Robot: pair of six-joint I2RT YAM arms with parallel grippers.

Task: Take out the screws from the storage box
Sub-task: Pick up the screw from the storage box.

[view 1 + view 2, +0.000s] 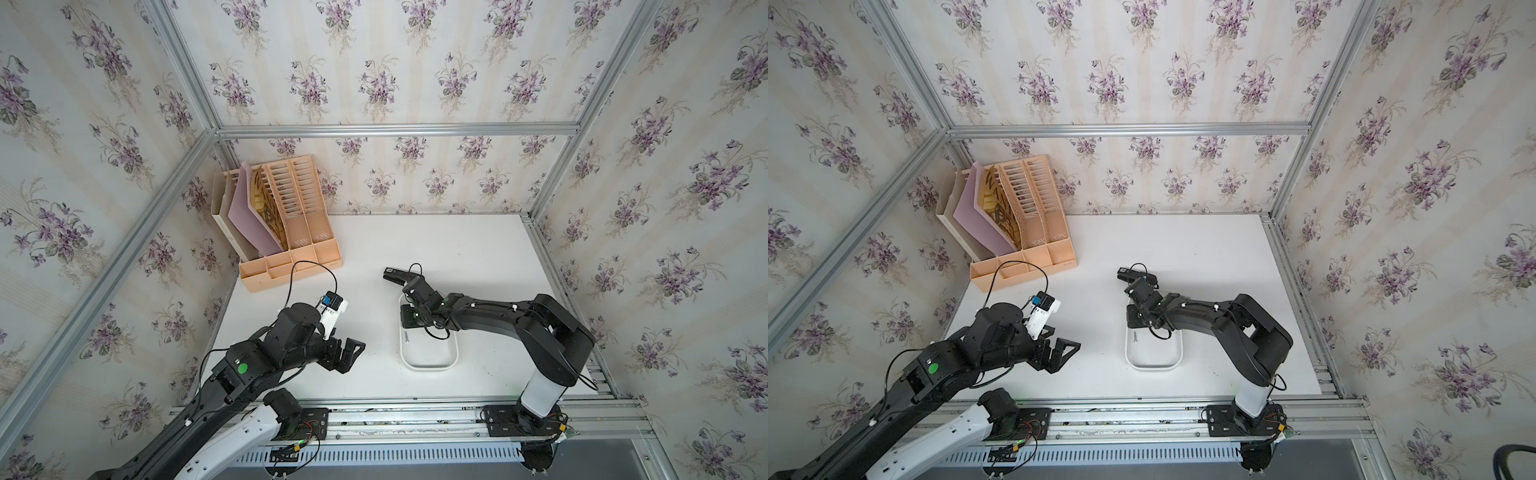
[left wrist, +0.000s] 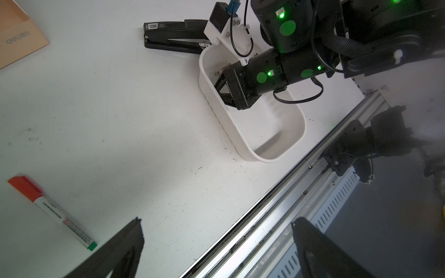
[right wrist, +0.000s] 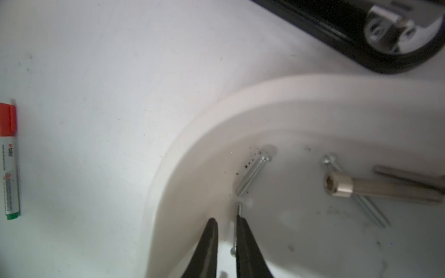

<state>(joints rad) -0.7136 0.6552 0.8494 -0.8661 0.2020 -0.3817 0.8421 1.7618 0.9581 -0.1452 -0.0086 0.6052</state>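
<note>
We see the right claw (image 3: 226,219) down in the box (image 3: 192,134), jaws narrow with a small gap; a thin screw (image 3: 238,209) lies against one finger; more screws (image 3: 254,172) lie just ahead; the left claw (image 2: 216,220) stands wide and empty, well apart.

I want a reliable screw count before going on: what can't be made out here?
- Screws in the storage box: in both top views the right arm covers its far end; the right wrist view's edge crops it.
- Thin screw: right wrist view, a finger of the right gripper overlaps it; grip unclear.
</note>
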